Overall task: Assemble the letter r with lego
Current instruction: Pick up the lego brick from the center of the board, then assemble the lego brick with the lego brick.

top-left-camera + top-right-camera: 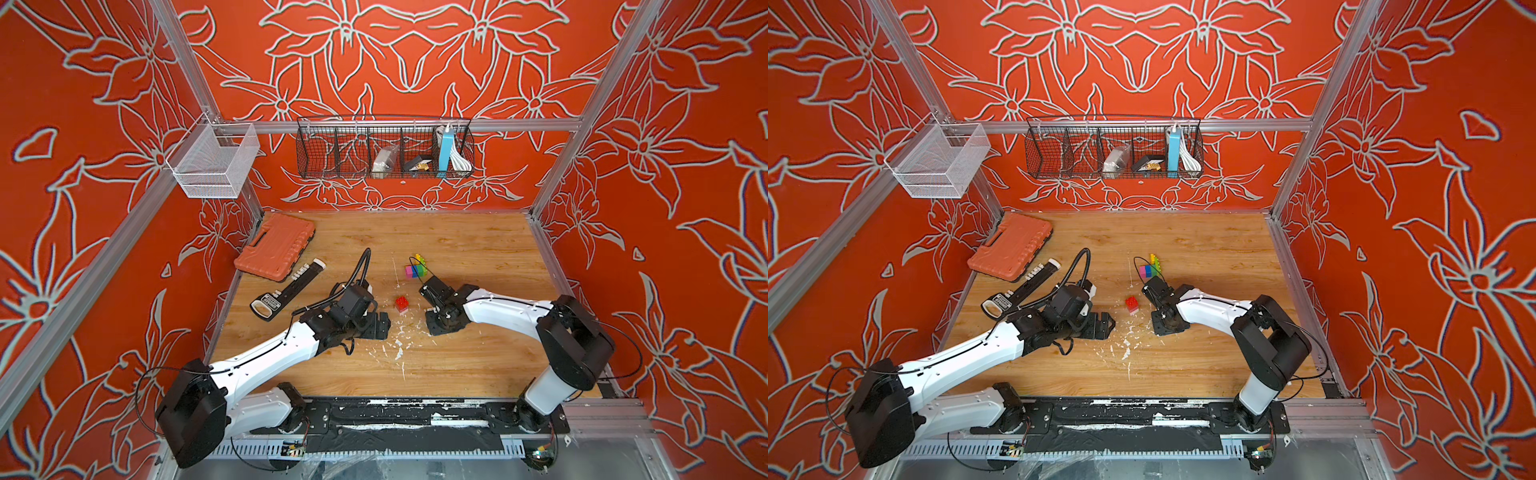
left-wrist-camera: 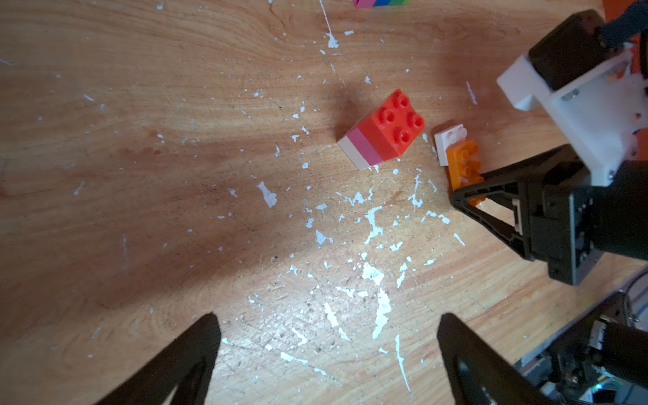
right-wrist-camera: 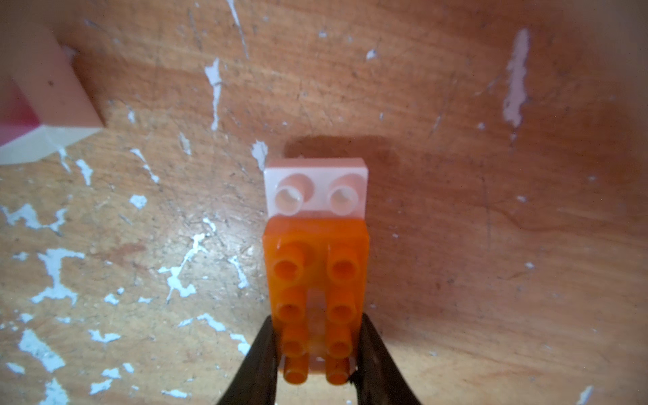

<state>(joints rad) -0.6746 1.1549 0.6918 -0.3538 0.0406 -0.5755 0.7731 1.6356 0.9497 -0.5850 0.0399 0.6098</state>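
Right gripper: fingers clamped on the long sides of the orange brick, close to one end.
Orange brick: flat on the table, studs up. A white plate shows past its free end and seems to sit under it.
Left gripper: fingers wide apart, holding nothing, above bare wood.
Red stack: red on pink on white, just beside the orange brick, not touching it.
Other bricks: a pink, blue, green and yellow cluster farther back.
Step in hand: probably lifting the orange piece for joining.
Doing it well: rise straight up and level, because the grip is off-centre. Check that the white plate comes along, and clear the red stack before moving sideways.
Risk: the brick pivoting between the fingers.
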